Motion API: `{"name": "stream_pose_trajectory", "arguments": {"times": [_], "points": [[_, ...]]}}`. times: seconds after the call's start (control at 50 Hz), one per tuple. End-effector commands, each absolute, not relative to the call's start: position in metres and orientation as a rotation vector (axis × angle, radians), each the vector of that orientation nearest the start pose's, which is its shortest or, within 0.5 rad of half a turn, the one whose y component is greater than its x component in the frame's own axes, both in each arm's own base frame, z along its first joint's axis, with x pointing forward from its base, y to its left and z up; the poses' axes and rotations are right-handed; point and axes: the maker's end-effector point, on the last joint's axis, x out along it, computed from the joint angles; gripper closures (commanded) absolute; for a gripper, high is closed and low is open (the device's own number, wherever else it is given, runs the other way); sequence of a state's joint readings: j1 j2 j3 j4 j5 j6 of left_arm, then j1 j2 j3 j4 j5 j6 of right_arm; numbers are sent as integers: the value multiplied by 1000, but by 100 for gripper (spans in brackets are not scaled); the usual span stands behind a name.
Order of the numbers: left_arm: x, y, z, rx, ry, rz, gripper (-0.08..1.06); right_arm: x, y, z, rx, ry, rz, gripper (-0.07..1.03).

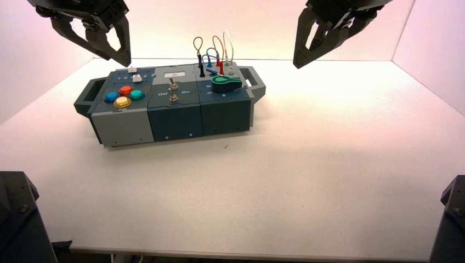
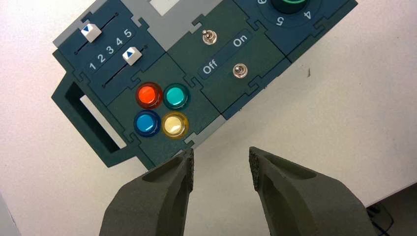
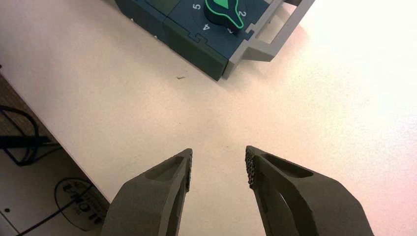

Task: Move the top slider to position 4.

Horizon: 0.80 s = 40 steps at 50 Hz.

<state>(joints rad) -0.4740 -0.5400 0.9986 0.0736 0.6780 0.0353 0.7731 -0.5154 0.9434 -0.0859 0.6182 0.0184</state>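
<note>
The box [image 1: 170, 118] stands left of the table's centre. The top slider [image 1: 131, 70] is the tiny white knob at the box's far left corner. In the left wrist view the top slider [image 2: 90, 32] sits in the low-number half of its dark track, above the printed 1 to 5. The other, squarer white slider knob [image 2: 131, 55] is nearer the buttons. My left gripper [image 1: 117, 55] hangs open and empty above the table in front of the box's left half; its open fingers [image 2: 183, 169] frame bare table. My right gripper [image 1: 307, 59] is open and empty, parked above the table to the front right of the box.
Four coloured buttons [image 2: 161, 109] sit in front of the sliders. Two metal toggle switches [image 2: 239, 71] stand by the Off/On lettering. A green knob [image 1: 226, 83] and looped wires [image 1: 213, 55] occupy the box's right end. The table's front edge [image 3: 64, 147] shows in the right wrist view.
</note>
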Motion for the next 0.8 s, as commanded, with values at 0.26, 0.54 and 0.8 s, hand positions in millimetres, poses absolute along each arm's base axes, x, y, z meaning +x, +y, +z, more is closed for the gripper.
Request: {"name": "stream_pose_trajectory", "arguments": {"times": [0.26,0.54,0.8], "points": [[225,-108,134,367,1051,-439,37,201,182,147,-465,942,682,39],[225,-108,133,367,1053,-438,37,201,183,146,-467,947,681,39],[226,-106,134,362,1049,-430,38,202,183,147,-466,944,681,39]]}}
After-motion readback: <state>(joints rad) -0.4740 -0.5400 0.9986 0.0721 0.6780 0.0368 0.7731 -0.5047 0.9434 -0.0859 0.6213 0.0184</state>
